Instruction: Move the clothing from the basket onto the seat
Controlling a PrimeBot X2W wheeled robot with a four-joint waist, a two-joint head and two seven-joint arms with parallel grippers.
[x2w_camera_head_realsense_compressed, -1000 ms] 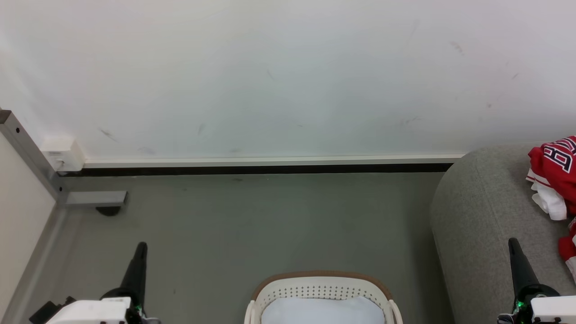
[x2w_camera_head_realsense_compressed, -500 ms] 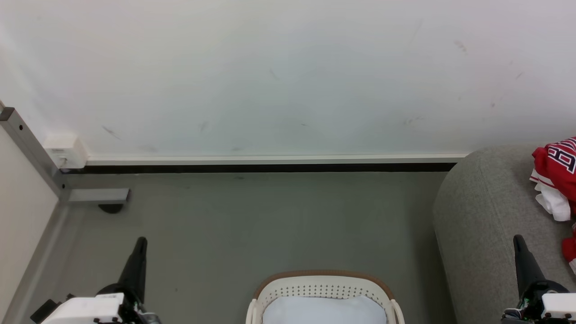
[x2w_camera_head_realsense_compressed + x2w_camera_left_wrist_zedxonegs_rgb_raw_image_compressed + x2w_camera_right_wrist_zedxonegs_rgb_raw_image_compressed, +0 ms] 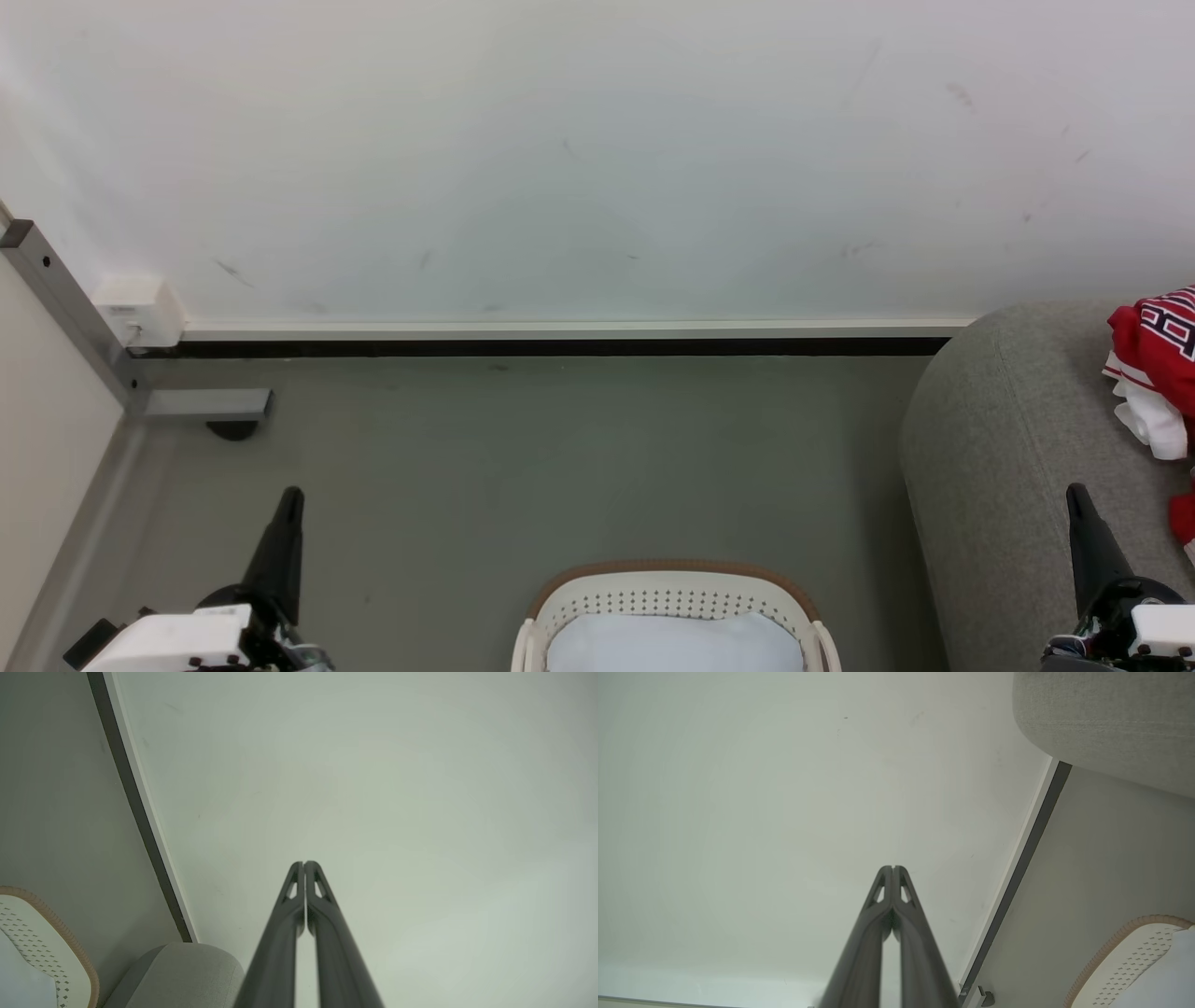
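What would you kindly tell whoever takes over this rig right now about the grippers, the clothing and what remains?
Left gripper: shut, empty, over the floor left of the basket.
Right gripper: shut, empty, in front of the seat.
Clothing: red pieces lie on the seat at the head view's right edge.
Basket: its visible part holds a plain white cloth, no red seen.
Done: apparently the transfer.
Left: check the basket's cut-off near part.
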